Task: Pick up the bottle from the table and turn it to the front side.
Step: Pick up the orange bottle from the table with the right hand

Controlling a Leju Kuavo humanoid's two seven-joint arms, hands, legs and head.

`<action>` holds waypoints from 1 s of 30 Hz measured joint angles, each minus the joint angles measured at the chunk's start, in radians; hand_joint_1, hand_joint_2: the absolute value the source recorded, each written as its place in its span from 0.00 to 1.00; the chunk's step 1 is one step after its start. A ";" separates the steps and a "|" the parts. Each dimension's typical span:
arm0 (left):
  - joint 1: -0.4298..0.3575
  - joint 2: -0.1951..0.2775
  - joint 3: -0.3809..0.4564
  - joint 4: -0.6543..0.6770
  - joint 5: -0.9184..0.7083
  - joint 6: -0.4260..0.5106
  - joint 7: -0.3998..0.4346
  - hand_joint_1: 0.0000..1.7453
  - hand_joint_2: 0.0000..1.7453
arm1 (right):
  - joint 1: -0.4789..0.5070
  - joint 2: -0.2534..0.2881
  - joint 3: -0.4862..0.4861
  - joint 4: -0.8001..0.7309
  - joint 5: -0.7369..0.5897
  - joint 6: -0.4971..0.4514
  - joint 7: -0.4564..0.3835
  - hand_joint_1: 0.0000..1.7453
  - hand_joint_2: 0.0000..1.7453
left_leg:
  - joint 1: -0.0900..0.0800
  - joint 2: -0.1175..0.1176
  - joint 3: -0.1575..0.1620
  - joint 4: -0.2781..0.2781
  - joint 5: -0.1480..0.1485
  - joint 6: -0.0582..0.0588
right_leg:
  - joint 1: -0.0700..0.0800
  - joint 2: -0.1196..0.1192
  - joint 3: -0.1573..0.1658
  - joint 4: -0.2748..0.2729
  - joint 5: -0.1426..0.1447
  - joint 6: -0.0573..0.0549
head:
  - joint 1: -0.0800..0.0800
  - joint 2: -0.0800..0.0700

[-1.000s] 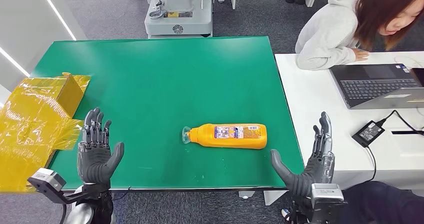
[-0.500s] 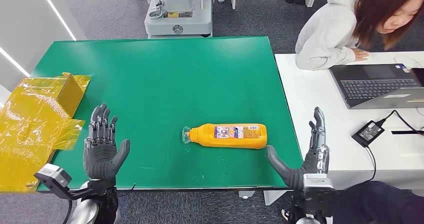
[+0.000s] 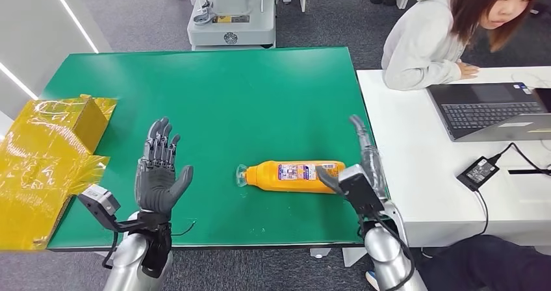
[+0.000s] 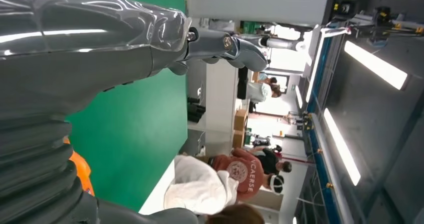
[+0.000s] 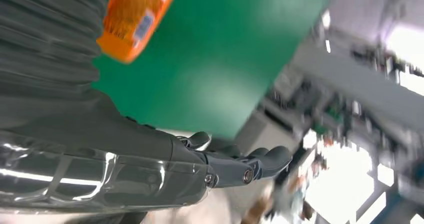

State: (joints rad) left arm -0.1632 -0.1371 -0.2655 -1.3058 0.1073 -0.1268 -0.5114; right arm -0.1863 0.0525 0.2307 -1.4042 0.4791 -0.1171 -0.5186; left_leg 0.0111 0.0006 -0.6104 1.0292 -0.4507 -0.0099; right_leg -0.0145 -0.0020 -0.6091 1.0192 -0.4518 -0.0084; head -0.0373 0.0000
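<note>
Bottle [image 3: 295, 176] flat on green bench [image 3: 208, 89], long axis crosswise, base well below right hand [image 3: 364, 167] — fingers spread, empty; left hand [image 3: 159, 174] farther, spread, empty.

Evenly and brightly lit from long white ceiling strip lights [image 4: 375, 64], with faint shadows on the matte green tabletop [image 3: 214, 102]. Sharp from the head; motion-blurred and blown out beyond the glossy grey right hand [image 5: 150, 169].
</note>
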 joint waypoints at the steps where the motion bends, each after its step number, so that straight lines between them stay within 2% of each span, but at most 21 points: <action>1: -0.006 0.000 -0.003 0.011 0.001 -0.005 -0.003 0.00 1.00 | -0.027 -0.008 0.009 0.032 -0.001 0.047 0.006 0.00 1.00 | 0.000 0.000 0.000 0.000 0.000 0.000 | 0.000 0.000 0.000 0.000 0.000 0.000 | 0.000 0.000; 8: -0.039 -0.004 -0.020 0.070 0.001 -0.028 -0.009 0.00 1.00 | -0.197 -0.066 0.110 0.240 0.065 0.270 0.063 0.00 1.00 | 0.000 0.000 0.000 0.001 0.000 0.000 | 0.000 0.000 0.000 0.000 0.000 0.000 | 0.000 0.000; 14: -0.069 -0.004 -0.027 0.105 0.012 -0.036 0.003 0.00 1.00 | -0.344 -0.088 0.232 0.388 0.124 0.350 0.133 0.00 1.00 | 0.000 0.000 0.000 0.001 0.000 0.000 | 0.000 0.001 0.000 0.000 0.000 0.000 | 0.000 0.000; 17: -0.067 -0.001 -0.030 0.109 0.027 -0.039 0.017 0.00 1.00 | -0.416 -0.119 0.303 0.436 0.137 0.393 0.177 0.00 1.00 | 0.000 0.000 0.000 0.001 0.000 0.000 | 0.000 0.000 0.000 0.000 0.000 0.000 | 0.000 0.000; 25: -0.047 0.012 -0.030 0.109 0.088 -0.068 0.044 0.00 1.00 | -0.498 -0.257 0.452 0.412 0.127 0.467 0.308 0.00 1.00 | 0.000 -0.001 -0.002 0.002 -0.001 0.001 | 0.000 -0.001 0.000 0.000 0.000 0.000 | 0.000 0.000; 30: -0.035 0.012 -0.030 0.103 0.094 -0.078 0.061 0.00 1.00 | -0.502 -0.317 0.494 0.359 0.105 0.487 0.341 0.00 1.00 | 0.000 -0.001 -0.001 0.002 -0.001 0.001 | 0.000 0.000 0.000 0.000 0.000 0.000 | 0.000 0.000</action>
State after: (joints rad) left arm -0.1984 -0.1254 -0.2953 -1.2025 0.2018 -0.2046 -0.4503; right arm -0.6881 -0.2644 0.7249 -1.0454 0.5840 0.3704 -0.1779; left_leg 0.0108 0.0000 -0.6117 1.0316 -0.4517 -0.0085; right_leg -0.0149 -0.0019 -0.6093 1.0189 -0.4519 -0.0080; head -0.0374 0.0000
